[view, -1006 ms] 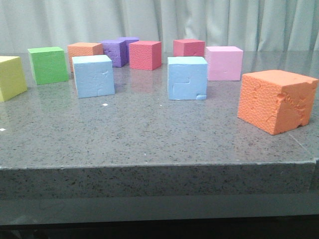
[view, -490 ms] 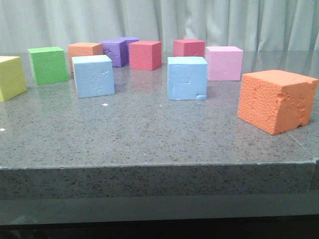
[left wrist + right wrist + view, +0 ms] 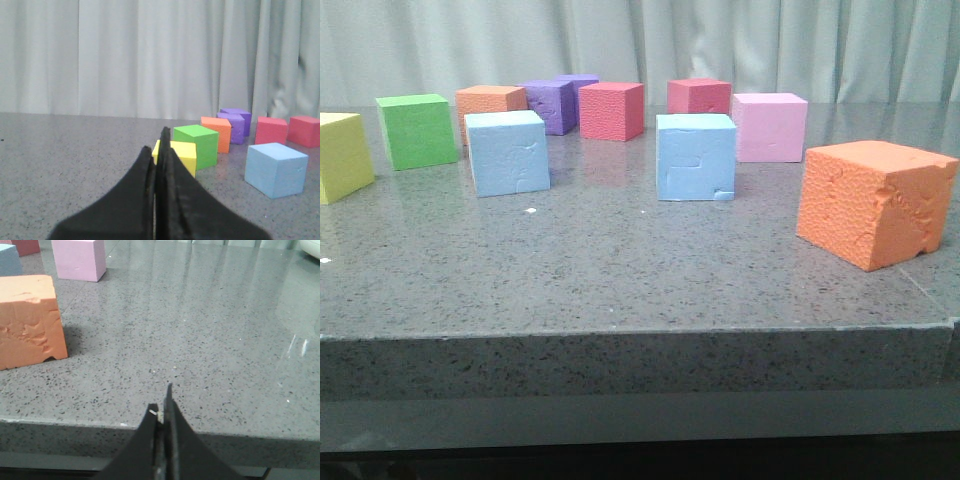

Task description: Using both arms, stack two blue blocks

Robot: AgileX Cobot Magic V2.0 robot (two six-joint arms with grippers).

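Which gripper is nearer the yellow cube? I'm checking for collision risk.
Left. The left gripper, shut, sits just short of the yellow cube; the right gripper, shut, hangs at the table's near edge, yellow cube unseen.

The work surface is a grey speckled stone-look table top (image 3: 620, 270) with a thick slab edge (image 3: 620, 365) along its near side. Below that edge runs a paler grey band (image 3: 620, 418), then a dark strip at the bottom. The top is polished: it carries soft reflections and pale streaks of light (image 3: 295, 347) toward the right side. Behind the table, across the full width of the far side, hangs a pale grey-green curtain (image 3: 740, 40) in vertical folds. Lighting is even and diffuse, with only soft shadows on the surface.
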